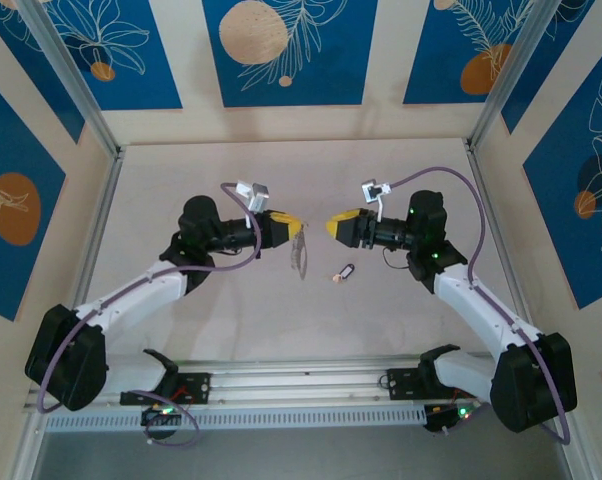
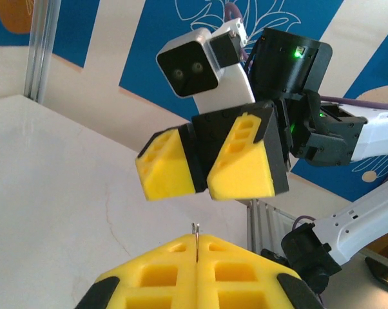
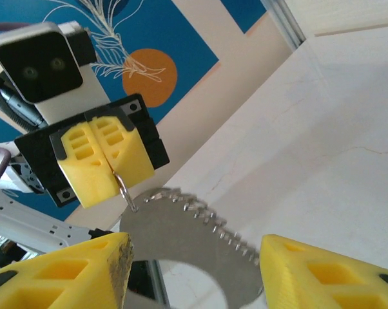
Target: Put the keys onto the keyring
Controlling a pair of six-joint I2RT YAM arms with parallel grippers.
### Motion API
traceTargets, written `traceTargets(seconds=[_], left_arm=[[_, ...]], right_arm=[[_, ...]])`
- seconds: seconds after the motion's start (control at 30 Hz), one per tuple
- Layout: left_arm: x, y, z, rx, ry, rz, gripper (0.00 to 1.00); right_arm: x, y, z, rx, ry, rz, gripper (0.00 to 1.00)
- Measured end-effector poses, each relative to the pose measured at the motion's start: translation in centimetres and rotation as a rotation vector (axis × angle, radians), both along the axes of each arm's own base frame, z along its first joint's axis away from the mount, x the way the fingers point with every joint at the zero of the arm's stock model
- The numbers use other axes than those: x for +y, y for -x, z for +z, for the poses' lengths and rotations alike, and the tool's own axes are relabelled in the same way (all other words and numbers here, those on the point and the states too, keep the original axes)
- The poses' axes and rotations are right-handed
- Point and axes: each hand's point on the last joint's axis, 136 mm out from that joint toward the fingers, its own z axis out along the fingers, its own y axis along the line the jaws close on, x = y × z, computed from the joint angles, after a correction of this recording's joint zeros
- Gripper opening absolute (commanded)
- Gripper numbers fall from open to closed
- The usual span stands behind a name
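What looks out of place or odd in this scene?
Nothing is damaged or spilled. The only stray item is the key, lying alone on the table while the keyring dangles from the shut left tool.

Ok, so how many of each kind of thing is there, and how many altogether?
Yellow end effectors: 2 (left end effector, right end effector)
Grey keyring: 1
Small key: 1
Total: 4

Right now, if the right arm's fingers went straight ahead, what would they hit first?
Most likely the keyring, which hangs from the left arm's fingers right ahead; depth is hard to judge.
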Motion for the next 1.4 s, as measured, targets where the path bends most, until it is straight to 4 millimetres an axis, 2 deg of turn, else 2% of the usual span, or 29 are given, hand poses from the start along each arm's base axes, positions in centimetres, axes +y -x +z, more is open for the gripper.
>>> traceTargets(seconds=[0.4, 0.63, 0.8, 0.97, 1.17, 1.33, 1.4], left_arm=[[0.3, 0.6, 2.1, -0.094, 0.025, 0.018, 0.00], [0.2, 0.9, 2.2, -0.098, 0.029, 0.012, 0.00], [0.1, 1.0, 2.3, -0.098, 0.029, 0.010, 0.00], [0.0, 1.2, 2.3, -0.100, 0.031, 0.006, 0.00], [0.1, 1.4, 2.7, -0.109, 0.037, 0.006, 0.00], [0.1, 1.3, 2.9, -0.110, 0.039, 0.016, 0.00], [0.2, 1.3, 3.0, -0.111, 0.041, 0.023, 0.18]], right_arm=[[2.1, 1.7, 2.1, -0.063, -0.047, 0.078, 0.52], [3.2, 2.5, 3.9, -0.108, -0.077, 0.116, 0.49], [4.0, 2.6, 4.6, -0.121, -0.084, 0.139, 0.46], [4.5, 2.6, 4.5, -0.115, -0.083, 0.153, 0.33], [4.8, 2.8, 4.4, -0.115, -0.080, 0.166, 0.00], [4.9, 2.9, 4.5, -0.131, -0.079, 0.171, 0.00], [4.8, 2.8, 4.6, -0.136, -0.078, 0.168, 0.00]])
